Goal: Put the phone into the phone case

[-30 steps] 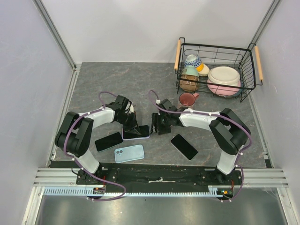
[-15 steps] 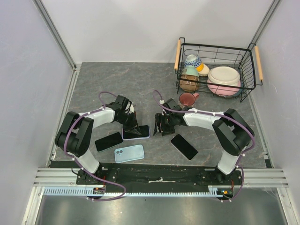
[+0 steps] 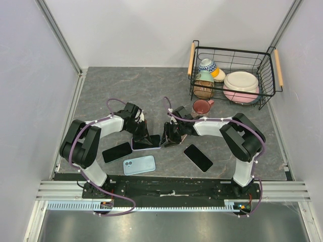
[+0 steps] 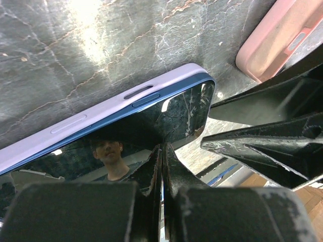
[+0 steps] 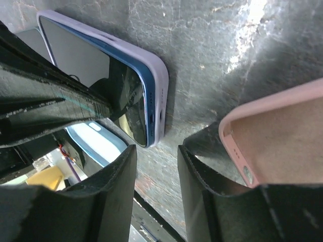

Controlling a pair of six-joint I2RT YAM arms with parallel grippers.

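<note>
Because the phone (image 4: 169,113) only seats if it is pushed down into the lavender case (image 4: 101,115), I have my left gripper (image 4: 161,151) closed tight, finger against finger and holding nothing. Its joined tip bears on the dark glass like a blunt thumb. The pair lies flat on the table (image 3: 126,91) between my two arms, roughly at the middle of the near half.

Along the long side, a blue strip of the phone's frame shows above the case's lip. I judge from this that the edge is not fully snapped in.

My right gripper (image 5: 156,151) sits at the short end of the case, with its jaws partly apart and nothing between them. The rounded corner of the case lies just beyond the fingertips. I take that stance to be for bracing or nudging that end while the left presses.

A pink case (image 5: 272,136) lies just beside my right fingers, apart from the lavender one, and plays no part in this step.
</note>
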